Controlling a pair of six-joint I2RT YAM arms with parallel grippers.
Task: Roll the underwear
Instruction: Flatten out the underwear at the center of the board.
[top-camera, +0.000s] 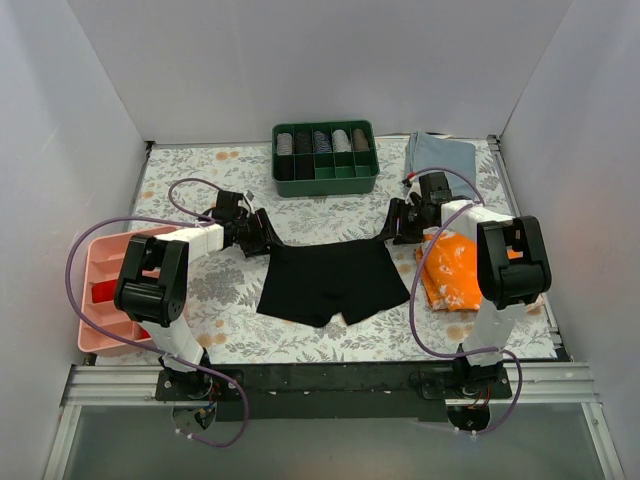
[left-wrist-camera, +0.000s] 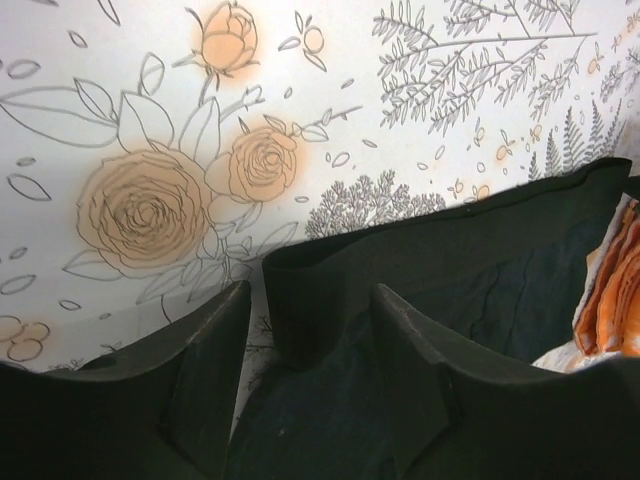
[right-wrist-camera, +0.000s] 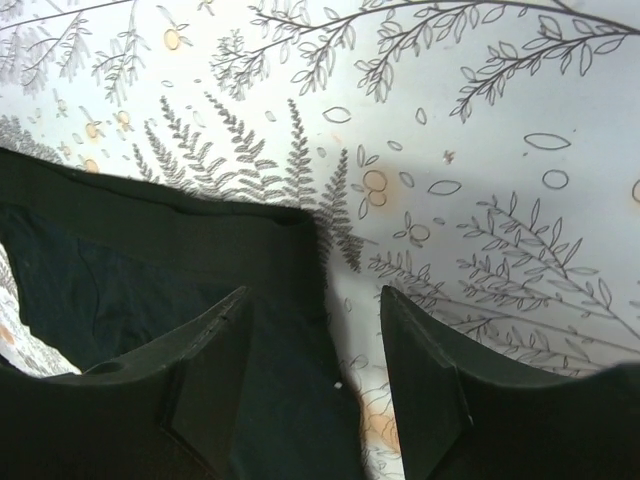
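Note:
The black underwear (top-camera: 330, 280) lies flat on the flowered tablecloth, waistband at the far edge and two short legs toward the arms. My left gripper (top-camera: 262, 237) is low at the waistband's left corner. In the left wrist view its jaws (left-wrist-camera: 310, 300) stand apart, straddling that corner of the underwear (left-wrist-camera: 480, 280) without pinching it. At the waistband's right corner sits my right gripper (top-camera: 398, 225). Its jaws (right-wrist-camera: 315, 300) are also apart, with the side edge of the underwear (right-wrist-camera: 120, 270) running between them.
A green tray (top-camera: 325, 157) of rolled garments stands at the back. A grey-blue folded cloth (top-camera: 440, 155) lies at the back right. The orange-and-white patterned cloth (top-camera: 452, 272) lies beside the right arm. A pink tray (top-camera: 105, 290) sits at the left edge. White walls enclose the table.

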